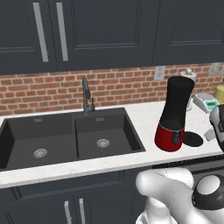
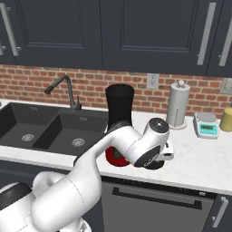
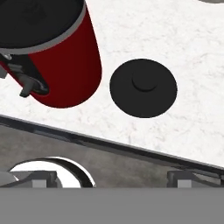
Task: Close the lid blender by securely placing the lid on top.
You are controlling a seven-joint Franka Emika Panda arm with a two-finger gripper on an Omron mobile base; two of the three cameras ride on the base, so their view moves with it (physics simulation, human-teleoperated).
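The blender [image 1: 175,114] has a matt black jar over a glossy red base that looks like smooth plastic. The lid [image 3: 143,88] is matt black, smooth, perhaps rubber or plastic. The counter [image 3: 183,39] is white speckled stone with a light sheen. The sink [image 1: 65,138] is dark and matt, its drains shiny metal. The tap [image 1: 86,95] is dull grey metal. The wall [image 1: 43,92] is rough red brick. The cabinets [image 1: 109,30] are matt dark panels with brushed metal handles. The arm [image 2: 90,176] is glossy white.

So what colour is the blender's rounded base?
Glossy red base, clearest in the hand view.
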